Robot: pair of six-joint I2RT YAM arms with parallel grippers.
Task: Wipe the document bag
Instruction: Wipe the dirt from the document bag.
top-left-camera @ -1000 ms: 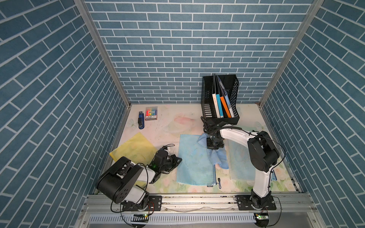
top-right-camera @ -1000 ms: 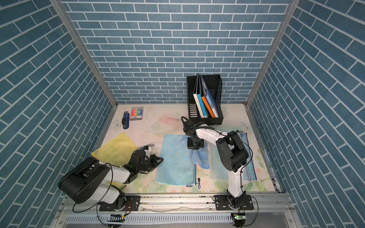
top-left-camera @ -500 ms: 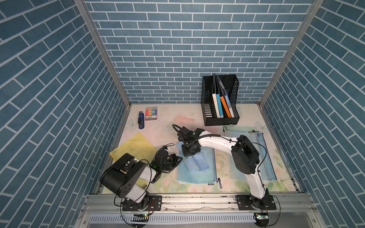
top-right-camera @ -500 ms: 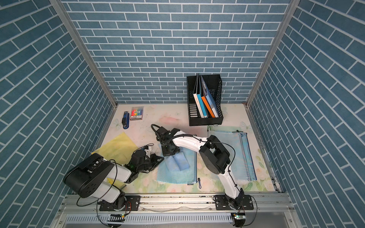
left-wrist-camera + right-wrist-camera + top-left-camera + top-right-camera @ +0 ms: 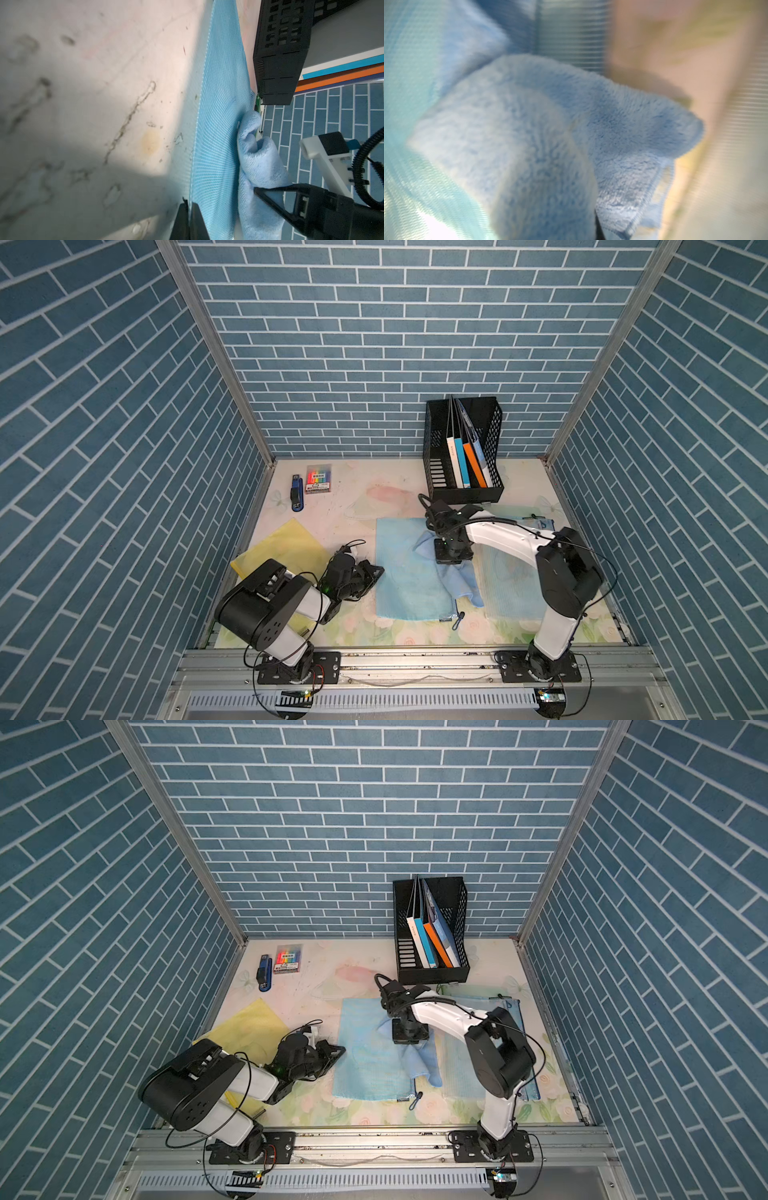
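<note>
On the bench's middle, the blue mesh document bag (image 5: 409, 593) lies flat, its long axis running from the robot's side toward the back wall, zip along its right edge. The right end effector (image 5: 453, 559) stands over the bag's far right part, clamped on a blue cloth (image 5: 464, 587) that presses onto the mesh and trails toward the near edge. Most of the bag lies to its left and nearer the robot, so I judge the coming stroke should run that way. The left end effector (image 5: 372, 572), jaws together, appears to pinch the bag's left edge, probably to steady it.
</note>
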